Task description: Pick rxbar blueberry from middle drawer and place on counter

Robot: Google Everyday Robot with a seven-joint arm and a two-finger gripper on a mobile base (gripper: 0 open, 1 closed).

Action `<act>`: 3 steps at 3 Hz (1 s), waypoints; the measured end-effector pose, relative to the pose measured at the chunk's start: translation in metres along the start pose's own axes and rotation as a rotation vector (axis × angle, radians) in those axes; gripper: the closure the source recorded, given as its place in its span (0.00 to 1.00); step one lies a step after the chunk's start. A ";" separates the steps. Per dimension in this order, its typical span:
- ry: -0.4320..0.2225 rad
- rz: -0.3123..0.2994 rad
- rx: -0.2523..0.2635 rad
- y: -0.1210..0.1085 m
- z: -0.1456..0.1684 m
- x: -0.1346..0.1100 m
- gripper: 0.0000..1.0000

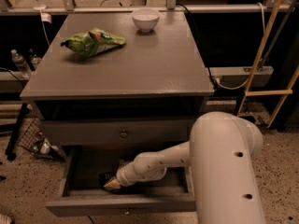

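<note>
The middle drawer (84,171) stands pulled open below the grey counter (140,64). My white arm reaches down into it from the right. My gripper (112,184) is low over the drawer floor near the front left. The rxbar blueberry (107,176) shows only as a small dark patch on the drawer floor right beside the gripper's tip; most of it is hidden by the gripper. I cannot tell if the gripper touches it.
A green snack bag (92,41) lies on the counter's back left and a white bowl (145,19) at its back centre. A closed drawer front with a round knob (123,134) sits above the open drawer. A yellow ladder (268,50) stands at the right.
</note>
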State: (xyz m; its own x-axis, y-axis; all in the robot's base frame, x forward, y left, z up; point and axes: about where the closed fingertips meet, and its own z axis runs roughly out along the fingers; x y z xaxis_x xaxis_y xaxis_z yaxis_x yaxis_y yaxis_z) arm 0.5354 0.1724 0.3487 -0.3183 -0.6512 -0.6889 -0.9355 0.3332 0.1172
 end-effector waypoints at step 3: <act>0.000 0.000 0.000 0.000 -0.003 -0.003 1.00</act>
State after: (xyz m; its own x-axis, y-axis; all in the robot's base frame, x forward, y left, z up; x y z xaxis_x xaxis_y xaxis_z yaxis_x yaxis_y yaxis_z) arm 0.5354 0.1724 0.3524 -0.3182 -0.6512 -0.6890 -0.9355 0.3332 0.1172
